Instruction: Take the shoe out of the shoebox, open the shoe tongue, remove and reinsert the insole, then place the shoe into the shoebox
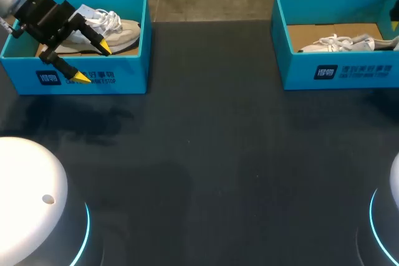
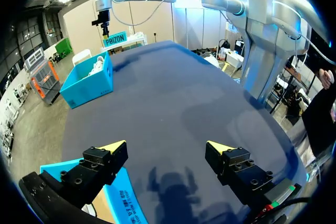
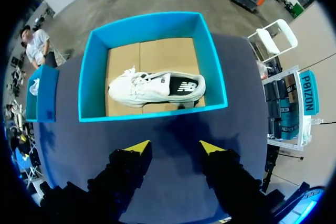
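Blue is the colour of both boxes on my dark table (image 1: 218, 154). The left blue cardboard shoebox (image 1: 93, 82) holds a white lace-up shoe (image 1: 118, 32). My left claw (image 1: 93, 62) hangs over that box's front wall with its two yellow-tipped fingers spread wide. Nothing is between them, and the shoe lies close by one finger. The right blue cardboard shoebox (image 3: 152, 24) holds a second white shoe (image 3: 157, 87). My right claw (image 3: 174, 148) is spread open too, above the table just in front of that box, with the shoe ahead of its fingers.
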`<action>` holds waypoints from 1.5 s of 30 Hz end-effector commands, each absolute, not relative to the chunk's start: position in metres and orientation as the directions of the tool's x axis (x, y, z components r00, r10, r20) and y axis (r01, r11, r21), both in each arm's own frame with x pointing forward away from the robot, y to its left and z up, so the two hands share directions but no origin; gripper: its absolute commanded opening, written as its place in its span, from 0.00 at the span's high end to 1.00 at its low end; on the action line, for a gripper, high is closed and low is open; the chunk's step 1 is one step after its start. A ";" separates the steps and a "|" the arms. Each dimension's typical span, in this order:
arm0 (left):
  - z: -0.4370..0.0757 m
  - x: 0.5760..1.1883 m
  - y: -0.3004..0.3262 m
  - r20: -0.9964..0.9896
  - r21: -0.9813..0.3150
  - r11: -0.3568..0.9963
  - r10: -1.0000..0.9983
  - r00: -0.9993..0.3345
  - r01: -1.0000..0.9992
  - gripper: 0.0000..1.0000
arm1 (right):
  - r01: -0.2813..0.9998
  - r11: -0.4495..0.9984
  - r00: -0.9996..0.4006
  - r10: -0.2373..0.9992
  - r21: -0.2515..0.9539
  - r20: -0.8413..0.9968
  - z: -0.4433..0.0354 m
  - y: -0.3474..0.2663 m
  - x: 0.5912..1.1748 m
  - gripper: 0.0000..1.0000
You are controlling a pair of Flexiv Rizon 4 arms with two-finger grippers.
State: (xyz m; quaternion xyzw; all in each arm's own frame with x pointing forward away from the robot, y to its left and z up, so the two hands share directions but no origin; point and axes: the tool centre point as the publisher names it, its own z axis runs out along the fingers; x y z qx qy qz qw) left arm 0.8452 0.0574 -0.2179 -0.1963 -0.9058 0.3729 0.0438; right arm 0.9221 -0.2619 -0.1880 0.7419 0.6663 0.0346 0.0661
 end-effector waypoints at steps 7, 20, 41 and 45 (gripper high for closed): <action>-0.222 0.847 0.060 -0.053 -0.696 0.641 0.404 -0.913 0.324 0.00 | 0.968 -0.083 0.091 0.996 0.236 -0.024 -0.186 -0.260 0.913 0.00; -0.217 0.899 0.101 -0.029 -0.594 0.716 0.436 -0.899 0.367 0.00 | 0.968 -0.083 0.091 0.996 0.236 -0.024 -0.186 -0.260 0.913 0.00; -0.221 1.008 0.202 -0.074 -0.252 0.595 0.774 -0.629 0.763 0.00 | 0.968 -0.083 0.091 0.996 0.236 -0.024 -0.186 -0.260 0.913 0.00; -0.225 1.034 0.211 -0.089 -0.183 0.543 0.821 -0.564 0.819 0.00 | 0.968 -0.083 0.091 0.996 0.236 -0.024 -0.186 -0.260 0.913 0.00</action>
